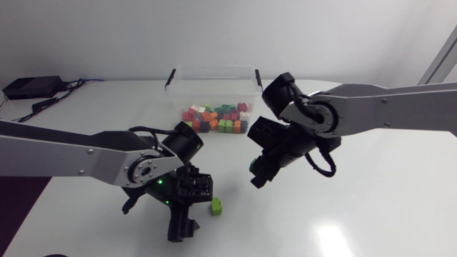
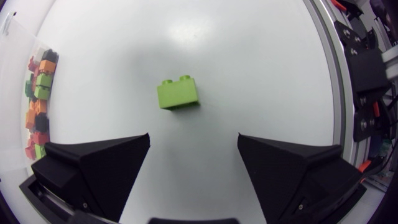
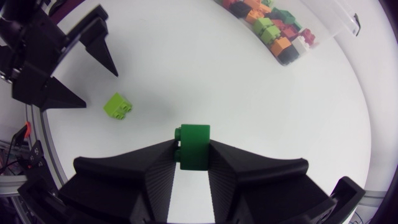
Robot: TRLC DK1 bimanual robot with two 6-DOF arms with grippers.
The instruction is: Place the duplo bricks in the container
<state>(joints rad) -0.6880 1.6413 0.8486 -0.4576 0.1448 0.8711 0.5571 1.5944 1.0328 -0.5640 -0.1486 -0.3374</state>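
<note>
A light green duplo brick (image 1: 216,207) lies on the white table, just ahead of my open left gripper (image 1: 194,205) and not touching its fingers. From the left wrist the same brick (image 2: 178,94) sits beyond the wide gap of that gripper (image 2: 194,155). My right gripper (image 1: 257,171) hangs above the table in front of the clear container (image 1: 214,78), shut on a dark green brick (image 3: 193,144) held between its fingers (image 3: 155,168). The container (image 3: 323,25) holds several coloured bricks (image 1: 218,118). The right wrist view also shows the light green brick (image 3: 117,105) beside my left gripper (image 3: 87,56).
A black box (image 1: 28,87) with cables lies at the table's back left corner. The container's wall (image 2: 15,68) is off to the side of my left gripper. Bare white tabletop stretches to the front right.
</note>
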